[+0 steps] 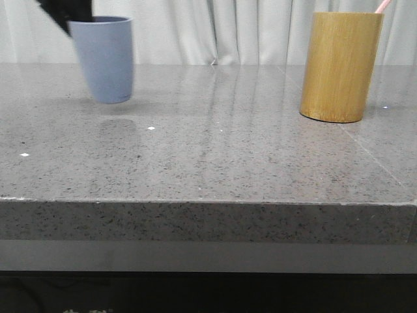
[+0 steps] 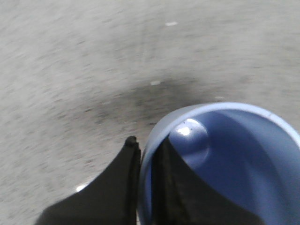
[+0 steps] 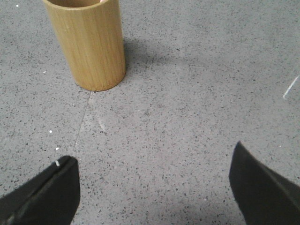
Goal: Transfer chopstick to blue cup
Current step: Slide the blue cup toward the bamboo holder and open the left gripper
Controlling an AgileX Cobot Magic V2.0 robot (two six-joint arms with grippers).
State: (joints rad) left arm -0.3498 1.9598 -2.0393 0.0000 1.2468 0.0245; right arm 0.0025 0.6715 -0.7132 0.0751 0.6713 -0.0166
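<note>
On a grey speckled stone table [image 1: 215,163], the transfer looks barely begun: the chopstick has not been moved. Largest of the things is a yellow-brown bamboo cylinder [image 1: 340,65], standing upright on the right side of the table. A pale pink chopstick [image 1: 382,6] pokes up past its rim at the far right edge, so the chopstick is inside this holder, not yet in its target. Well apart, on the left side, is the blue cup [image 1: 104,59], upright but seemingly raised a little off the tabletop, with a soft shadow beneath it. From the left wrist view, the cup's inside is bare, showing only a bright glint at its bottom. The left gripper [image 2: 146,161] is pinched on the cup's rim, one dark finger outside and one inside. The right gripper [image 3: 152,180] hangs over bare table near the bamboo cylinder, fingers wide apart, holding nothing. What is left, by my reckoning: grasp the chopstick, lift it, and drop it into the cup.
</note>
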